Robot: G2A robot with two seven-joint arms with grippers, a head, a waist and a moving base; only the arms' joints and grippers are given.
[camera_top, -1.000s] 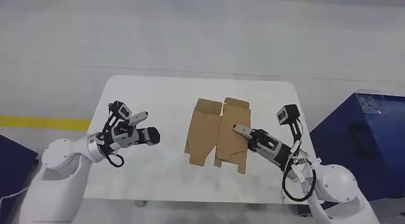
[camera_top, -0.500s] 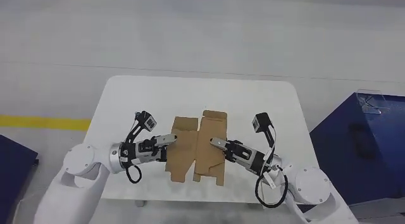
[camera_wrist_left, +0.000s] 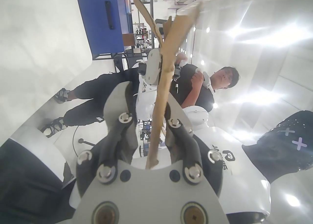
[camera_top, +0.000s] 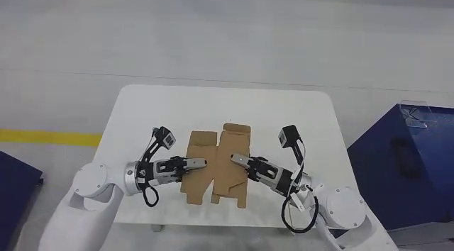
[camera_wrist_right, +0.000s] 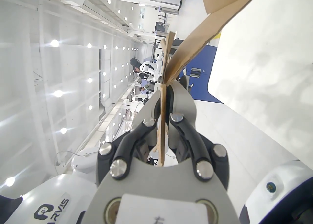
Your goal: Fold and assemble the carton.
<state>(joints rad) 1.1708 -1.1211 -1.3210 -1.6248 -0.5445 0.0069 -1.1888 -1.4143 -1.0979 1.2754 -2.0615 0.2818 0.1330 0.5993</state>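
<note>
the carton [camera_top: 216,167] is a flat brown cardboard blank with its flaps not yet folded. it is held between the two arms over the middle of the table [camera_top: 142,113], on the side near the robot. it seems lifted off the surface, but i cannot tell if its lower edge touches. the right gripper [camera_top: 235,157] is closed on the right edge of the carton, and in the right wrist view the card stands thin and straight between the jaws. the left gripper [camera_top: 201,161] is at the left edge with its jaws partly open. the card passes between them and leans on one jaw, with a clear gap to the other, so it is not pinched there. past the jaws the two layers of card spread apart like a v, so i judge the sleeve is starting to open. the carton should be light and quite stiff, but it bends easily along its crease lines and can be crushed by a hard pinch. it is best to hold it on a flat panel near an edge, away from the creases, and to push the opposite edges gently together.
</note>
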